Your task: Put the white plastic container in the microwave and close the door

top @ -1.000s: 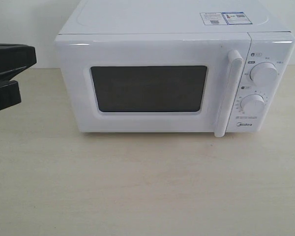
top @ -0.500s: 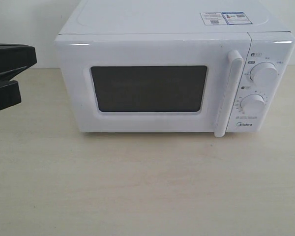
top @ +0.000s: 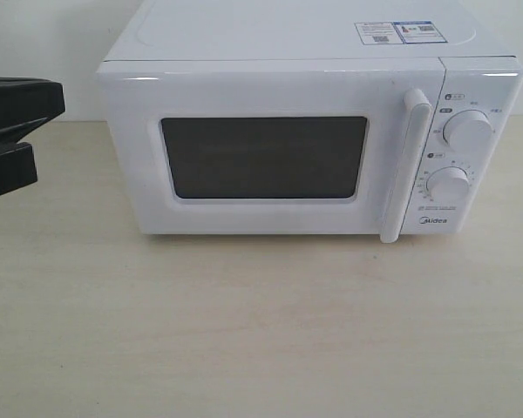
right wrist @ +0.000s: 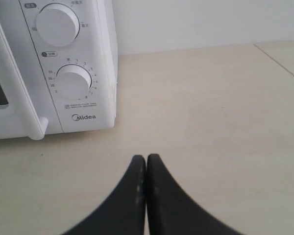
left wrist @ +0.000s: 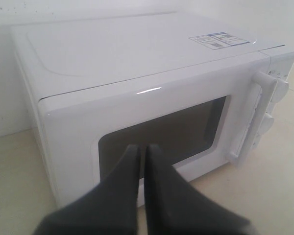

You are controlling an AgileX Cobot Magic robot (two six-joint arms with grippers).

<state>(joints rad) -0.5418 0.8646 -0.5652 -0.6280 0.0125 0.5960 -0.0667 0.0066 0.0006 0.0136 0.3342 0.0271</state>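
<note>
Standing on the tabletop, the microwave has its door shut flush, its handle beside the dials. The left jaws are clenched on nothing, tips facing the dark window. The right jaws, likewise pinched together and empty, hang over the tabletop near the dials.

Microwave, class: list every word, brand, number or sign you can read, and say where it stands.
"Midea": on the microwave front, under the lower dial.
Numbers ringing the lower dial: 1 to 5 can be read, others are less clear.
Labels by the upper dial: blurred.
Stickers on the top: too small to read.
</note>
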